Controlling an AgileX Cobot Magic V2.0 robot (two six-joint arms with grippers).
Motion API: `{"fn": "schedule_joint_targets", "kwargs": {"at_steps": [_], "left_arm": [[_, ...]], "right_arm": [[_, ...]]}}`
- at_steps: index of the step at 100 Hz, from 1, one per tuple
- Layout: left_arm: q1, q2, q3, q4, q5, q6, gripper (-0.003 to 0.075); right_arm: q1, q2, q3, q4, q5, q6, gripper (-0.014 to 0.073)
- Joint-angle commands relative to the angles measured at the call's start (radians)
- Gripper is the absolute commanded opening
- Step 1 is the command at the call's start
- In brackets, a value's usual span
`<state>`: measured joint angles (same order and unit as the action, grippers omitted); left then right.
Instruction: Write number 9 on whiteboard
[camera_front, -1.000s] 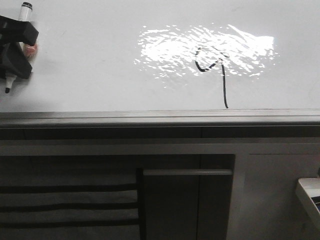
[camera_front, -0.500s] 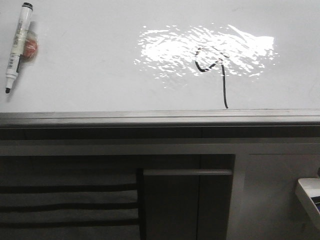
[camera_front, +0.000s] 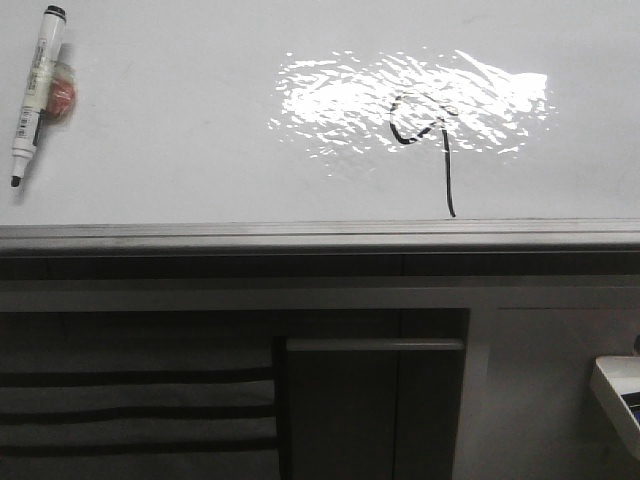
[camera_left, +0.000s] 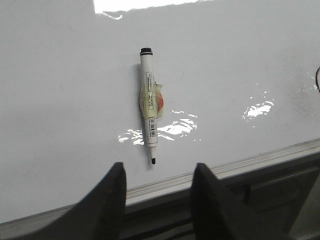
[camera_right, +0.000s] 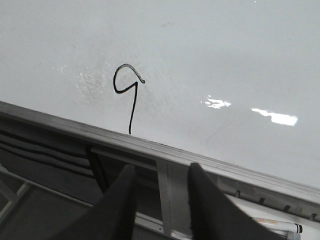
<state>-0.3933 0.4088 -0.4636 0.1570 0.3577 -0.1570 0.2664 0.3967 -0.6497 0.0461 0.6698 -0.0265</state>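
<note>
The whiteboard (camera_front: 180, 120) fills the upper part of the front view, with a glare patch. The number 9 (camera_front: 445, 160) is drawn in black on it, loop in the glare, tail running down to the grey edge strip; it also shows in the right wrist view (camera_right: 131, 95). A white marker (camera_front: 32, 95) with a black tip and orange tape lies on the board at the far left, also in the left wrist view (camera_left: 149, 107). My left gripper (camera_left: 159, 172) is open and empty, back from the marker's tip. My right gripper (camera_right: 161, 172) is open and empty, off the board.
The board's grey metal edge strip (camera_front: 320, 235) runs across the front view. Dark grey cabinet panels (camera_front: 370, 400) stand below it. A white tray corner (camera_front: 618, 395) shows at the lower right, and another marker (camera_right: 280, 226) lies below the board in the right wrist view.
My left gripper was on the marker a second ago; it has let go and drawn out of the front view. The marker stays on the board.
</note>
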Motion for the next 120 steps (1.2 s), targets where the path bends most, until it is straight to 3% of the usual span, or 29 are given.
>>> {"fn": "schedule_joint_targets", "kwargs": {"at_steps": [1,9,69,83,104,120], "left_arm": [[-0.010,-0.030,0.020,0.014,-0.165,-0.002,0.0094],[-0.010,-0.038,0.039,0.007,-0.186,-0.002,-0.0022],[-0.010,-0.057,0.063,0.005,-0.186,-0.002,-0.0020],[0.084,-0.149,0.145,0.020,-0.229,-0.002,-0.0020],[0.248,-0.335,0.316,-0.125,-0.264,-0.009,-0.0020],[0.290,-0.429,0.450,-0.125,-0.416,-0.009,-0.0020]], "right_arm": [[-0.003,-0.026,0.029,-0.012,-0.144,0.001,0.0022],[-0.003,-0.035,0.062,-0.012,-0.169,0.001,-0.0072],[-0.003,-0.035,0.097,-0.012,-0.163,0.001,-0.0072],[-0.003,-0.035,0.097,-0.012,-0.163,0.001,-0.0072],[-0.003,-0.035,0.097,-0.012,-0.163,0.001,-0.0072],[-0.003,-0.035,0.097,-0.012,-0.163,0.001,-0.0072]]}}
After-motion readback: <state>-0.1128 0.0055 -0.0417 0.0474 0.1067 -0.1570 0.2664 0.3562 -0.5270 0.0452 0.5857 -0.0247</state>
